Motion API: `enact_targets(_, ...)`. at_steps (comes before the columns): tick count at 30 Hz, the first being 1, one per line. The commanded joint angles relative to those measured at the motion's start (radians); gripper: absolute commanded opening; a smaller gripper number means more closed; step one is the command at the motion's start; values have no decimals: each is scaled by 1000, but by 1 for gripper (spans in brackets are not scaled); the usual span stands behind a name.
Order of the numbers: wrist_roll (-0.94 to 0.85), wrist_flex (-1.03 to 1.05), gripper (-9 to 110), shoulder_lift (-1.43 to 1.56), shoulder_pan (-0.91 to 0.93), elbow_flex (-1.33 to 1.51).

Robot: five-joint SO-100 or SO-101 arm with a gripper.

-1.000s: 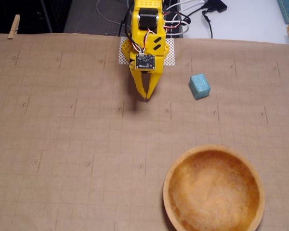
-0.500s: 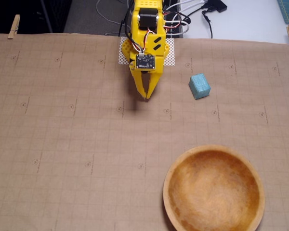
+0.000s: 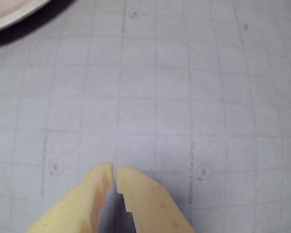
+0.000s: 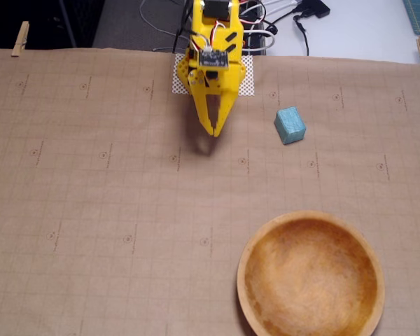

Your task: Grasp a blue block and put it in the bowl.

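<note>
— Where's the blue block (image 4: 290, 125)?

— On the brown paper (image 4: 91, 210) that covers the counter, toward the far edge and right of the middle in the fixed view. It's a small matte teal cuboid, faintly speckled, sitting slightly turned against the printed grid. Nothing touches it.

— And the bowl (image 4: 311, 276)?

— At the near edge, right of centre, well apart from the block. Round, shallow, wooden, orange-brown with a paler tan rim and a mottled inside. It's empty. In the wrist view only a pale curved sliver of its rim (image 3: 14, 14) shows in the top left corner.

— The fingers?

— The yellow plastic fingers (image 4: 214, 129) taper to a point, tips pressed together with nothing between them. They hang over bare paper near the far edge, left of the block and clear of it. The wrist view shows the same: two yellow fingers (image 3: 112, 167) meeting at the tips above the grid.

— Anything else?

— A white mesh patch (image 4: 246, 82) under the arm's base, wooden clothespins (image 4: 19, 38) clipping the paper at the far corners, and cables (image 4: 280, 21) behind the arm.
</note>
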Motion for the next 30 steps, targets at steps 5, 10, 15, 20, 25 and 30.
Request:
enact_targets(5,3,-2,9,-3,0,-126)
enact_targets(10,5,-2,20,-3,-2,-169)
enact_targets(15,6,-3,29,-9,-9,-227)
enact_targets(20,6,-3,34,-18,-48,-282)
enact_targets(25,37,9,40,-18,-117,-302)
enact_targets(30,120,9,46,-18,-216,-331)
